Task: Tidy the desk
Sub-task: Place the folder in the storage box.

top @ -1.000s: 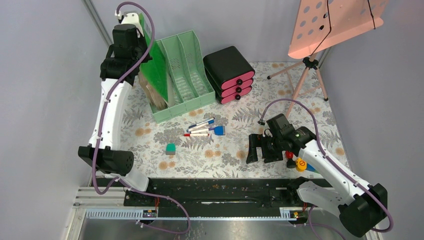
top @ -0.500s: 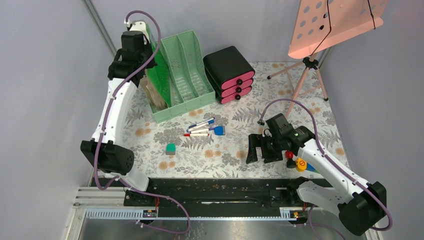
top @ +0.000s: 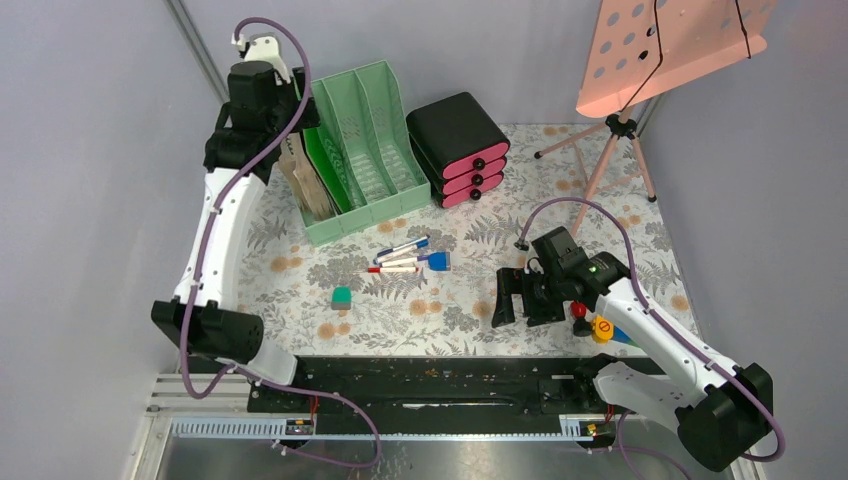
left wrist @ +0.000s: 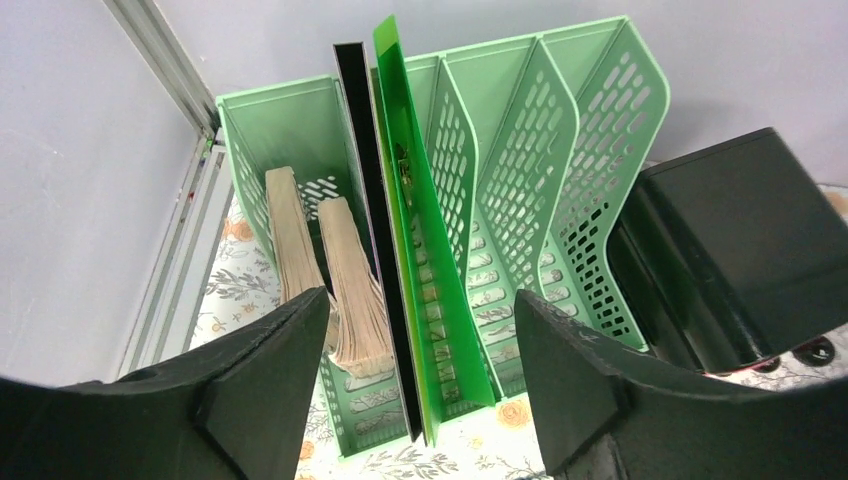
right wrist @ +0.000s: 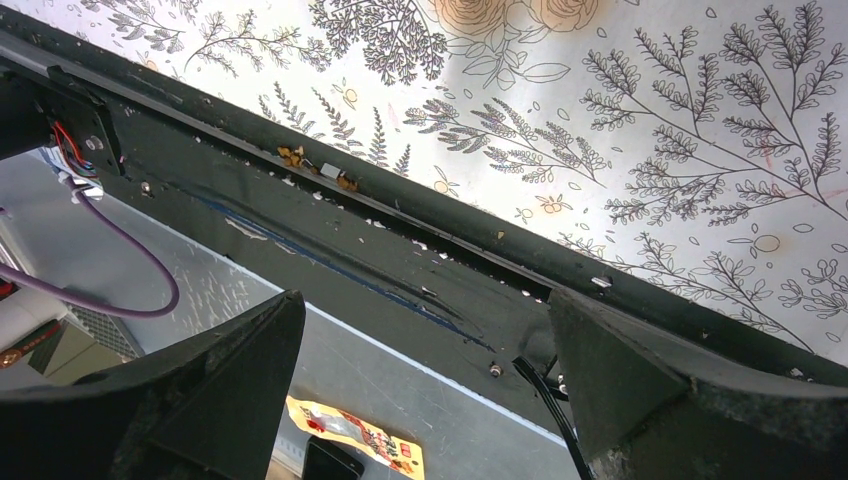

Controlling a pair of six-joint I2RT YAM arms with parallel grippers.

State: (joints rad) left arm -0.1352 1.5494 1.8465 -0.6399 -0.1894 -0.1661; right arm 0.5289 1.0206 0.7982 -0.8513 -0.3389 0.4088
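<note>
Hands both spread wide, nothing gripped. The left hand [left wrist: 415, 385] up over the left end of the mint-green file rack [top: 375, 120], pointing nearly level toward its back, fingers [left wrist: 265, 390] well apart either side of the upright folders and touching neither. In the rack's leftmost slot: two tan books [left wrist: 345, 290] on edge, then in the next slot a black folder [left wrist: 372, 240] upright just right of them, then a green folder [left wrist: 420, 280] close against the black one, leaning a little right. Same slot for the green one as far as visible, not certain. Other rack slots to the right showing only mesh walls.

The counter [top: 560, 215], pale cloth with grey ferns and orange flowers, under the rack and spreading out in front and to the right of it, with a black rail [top: 420, 378] along the edge farthest in front of the rack. A black drawer box [top: 458, 148] with pink fronts just right of the rack. A bunch of pens [top: 405, 255] lying near the rack's front. A small green block [top: 342, 297] farther out in front, apart from the pens.

The right hand [top: 520, 298] well apart from the rack, out front and to the right, low over the counter, tipped toward the rail. Red and yellow bits [top: 597, 327] by that arm, too small to tell. A pink music stand [top: 680, 45] far right of the rack.
</note>
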